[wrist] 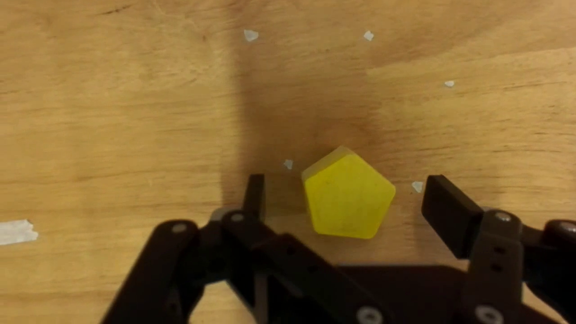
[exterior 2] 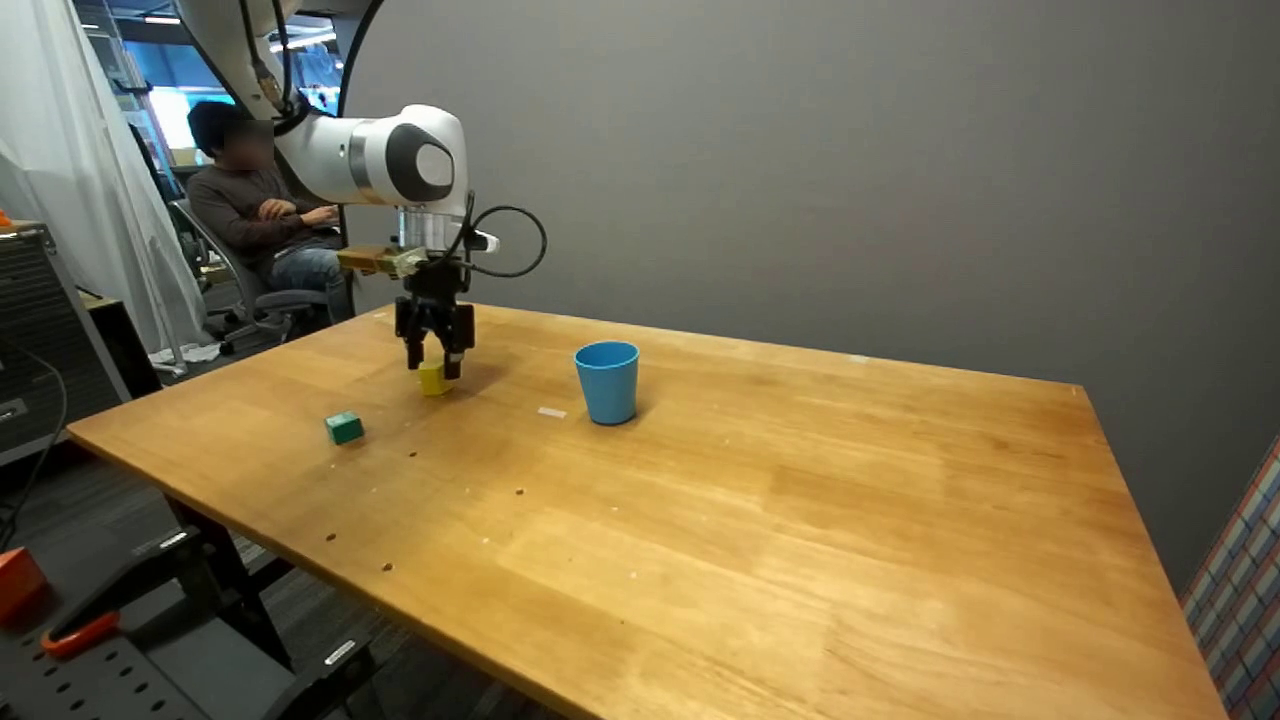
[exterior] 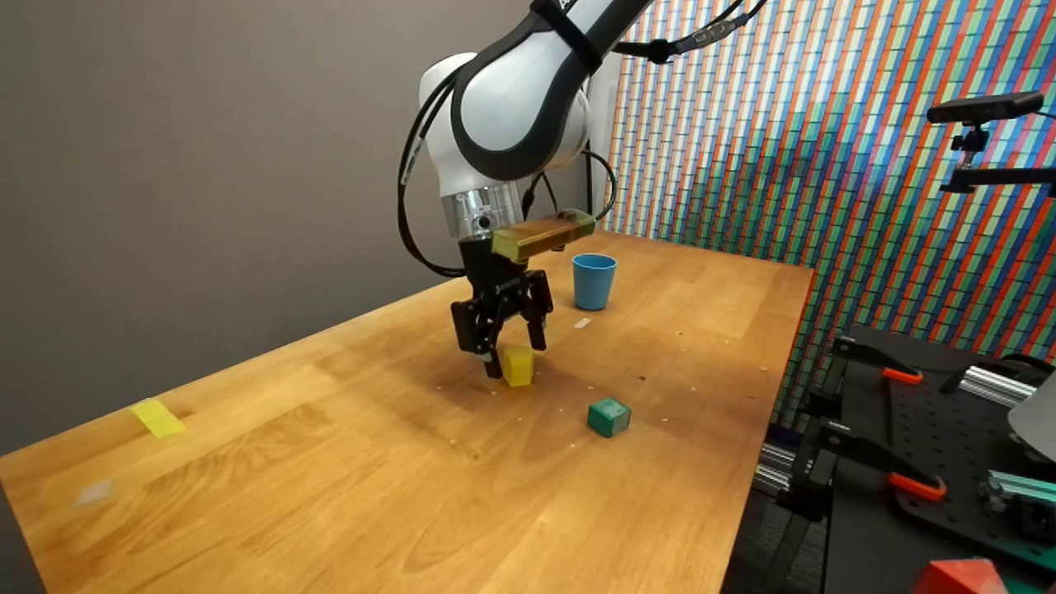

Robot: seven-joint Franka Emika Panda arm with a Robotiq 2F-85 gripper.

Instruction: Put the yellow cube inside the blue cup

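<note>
Jaws apart, with a gap on either side of the yellow cube (wrist: 351,200), which sits on the table (exterior 2: 800,570) between them; its top looks five-sided in the wrist view. The gripper (exterior 2: 434,360) seems placed for the grasp, so I judge the approach about done, but nothing is held. The green cube (exterior: 609,417) lies nearby, untouched, no part of this job. Farther off, the blue cup (exterior 2: 607,388) stands upright, its inside mostly hidden. Remaining, I judge: close, lift, carry over, release inside
</note>
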